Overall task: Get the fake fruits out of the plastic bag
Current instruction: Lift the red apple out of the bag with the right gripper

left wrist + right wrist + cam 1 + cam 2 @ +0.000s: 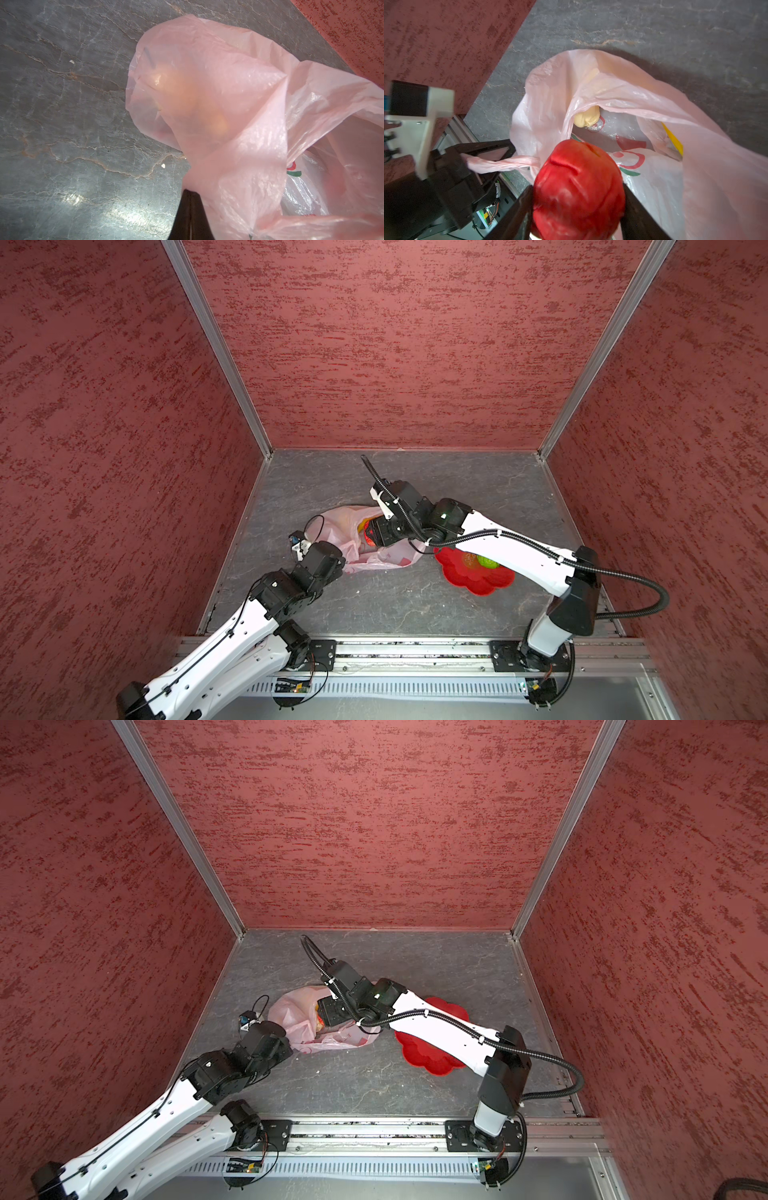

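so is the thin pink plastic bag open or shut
Open: left gripper pinches a handle of the pink plastic bag; a beige ball fruit shows inside.

- Both top views look steeply down from high on the near side; you see the whole table (395,605) and the bag (332,531).
- Your left wrist view sits close against the bag's side, with the table behind.
- Your right wrist view looks closely into the bag's mouth, over the red fruit (577,191).
- All four share the bag.

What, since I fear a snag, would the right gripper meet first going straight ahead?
Probably the printed inner wall of the thin pale-pink plastic bag, with the beige textured ball beyond; depth is unclear.
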`<action>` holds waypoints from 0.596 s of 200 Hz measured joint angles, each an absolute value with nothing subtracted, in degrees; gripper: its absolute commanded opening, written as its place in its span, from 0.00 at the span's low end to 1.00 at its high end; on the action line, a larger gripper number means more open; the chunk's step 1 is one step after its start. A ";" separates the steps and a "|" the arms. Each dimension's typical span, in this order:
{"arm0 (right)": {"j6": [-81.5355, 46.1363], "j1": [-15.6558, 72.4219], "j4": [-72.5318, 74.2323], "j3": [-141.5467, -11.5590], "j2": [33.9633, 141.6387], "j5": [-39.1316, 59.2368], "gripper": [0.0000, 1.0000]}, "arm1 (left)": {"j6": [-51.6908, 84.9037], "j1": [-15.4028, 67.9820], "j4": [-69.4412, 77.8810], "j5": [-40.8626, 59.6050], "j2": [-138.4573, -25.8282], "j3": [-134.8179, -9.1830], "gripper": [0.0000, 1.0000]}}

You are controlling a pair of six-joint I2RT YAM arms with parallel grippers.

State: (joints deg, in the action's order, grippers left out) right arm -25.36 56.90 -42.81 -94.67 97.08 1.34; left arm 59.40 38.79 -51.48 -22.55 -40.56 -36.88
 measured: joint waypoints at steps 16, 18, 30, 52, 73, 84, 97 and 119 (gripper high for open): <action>-24.58 56.84 -44.01 -96.88 96.23 1.17 0.40 | 59.27 38.79 -51.37 -22.52 -40.60 -36.88 0.00; -24.45 56.82 -44.16 -97.17 96.14 1.13 0.40 | 59.27 38.79 -51.37 -22.55 -40.60 -36.88 0.00; -23.86 56.66 -45.19 -98.80 95.44 0.91 0.40 | 59.24 38.79 -51.37 -22.55 -40.53 -36.88 0.00; -22.92 55.83 -47.33 -101.84 94.24 0.08 0.38 | 59.24 38.79 -51.37 -22.55 -40.45 -36.88 0.00; -21.74 54.65 -49.65 -104.97 92.99 -2.46 0.38 | 59.27 38.79 -51.40 -22.55 -40.29 -36.88 0.00; -21.15 53.93 -50.85 -106.34 92.25 -4.29 0.38 | 59.27 38.79 -51.40 -22.55 -40.16 -36.88 0.00; -20.53 52.73 -52.10 -107.26 90.89 -6.55 0.37 | 59.27 38.79 -51.40 -22.57 -40.12 -36.88 0.00; -19.86 49.98 -54.11 -107.28 87.79 -10.90 0.37 | 59.27 38.79 -51.40 -22.57 -40.14 -36.88 0.00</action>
State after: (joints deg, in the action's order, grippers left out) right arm -19.86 49.98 -54.11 -107.28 87.79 -10.90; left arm 59.27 38.79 -51.40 -22.57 -40.14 -36.88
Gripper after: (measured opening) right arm 0.602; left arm 0.046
